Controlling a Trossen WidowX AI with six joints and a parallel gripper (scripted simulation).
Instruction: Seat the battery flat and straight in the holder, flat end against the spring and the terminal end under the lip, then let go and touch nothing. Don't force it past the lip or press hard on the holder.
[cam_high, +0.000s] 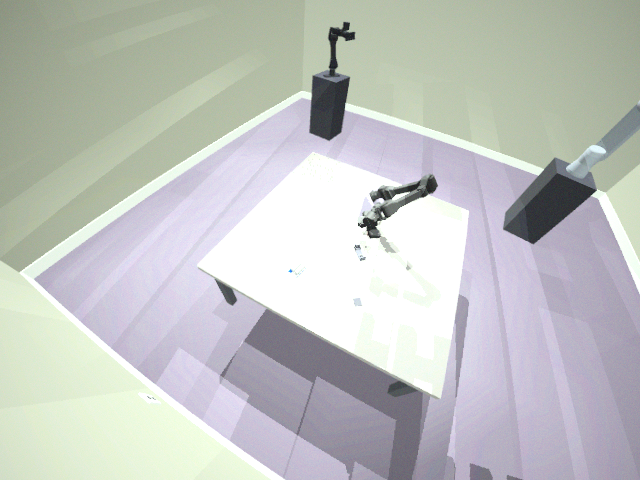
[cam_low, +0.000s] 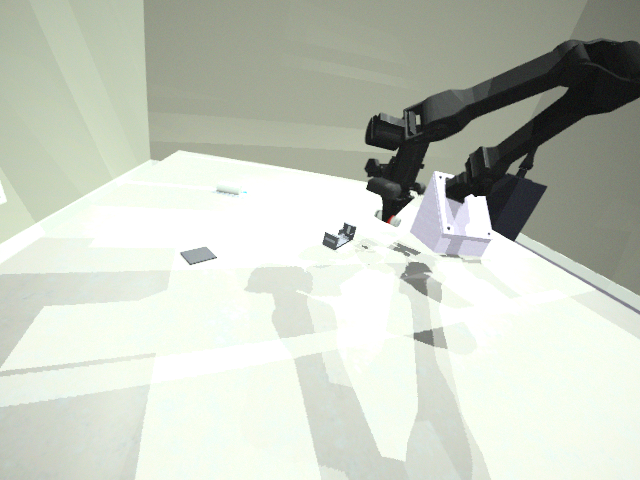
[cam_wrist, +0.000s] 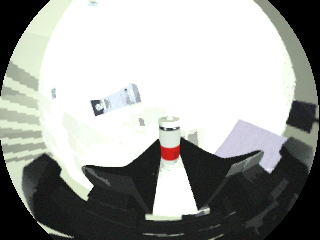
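The gripper (cam_high: 369, 233) (cam_low: 387, 219) (cam_wrist: 168, 140) grasps the red-banded battery (cam_low: 393, 221) (cam_wrist: 170, 139), its nubbed terminal end pointing away from the jaws. The holder (cam_high: 359, 252) (cam_low: 341, 237) (cam_wrist: 116, 99) sits apart on the white table (cam_high: 248, 248) (cam_low: 217, 299) (cam_wrist: 175, 50), its cradle unfilled. Carrying well likely means a steady grip, turning the battery to match the cradle, then lowering it flat end to spring, terminal eased beneath the lip without force.

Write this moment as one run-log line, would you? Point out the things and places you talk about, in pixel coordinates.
gripper (cam_low: 388, 219) (cam_wrist: 168, 140): shut on battery (cam_low: 393, 221) (cam_wrist: 170, 137) | holder (cam_high: 359, 252) (cam_low: 336, 240) (cam_wrist: 116, 100): battery not in it | next, probably: carry battery over
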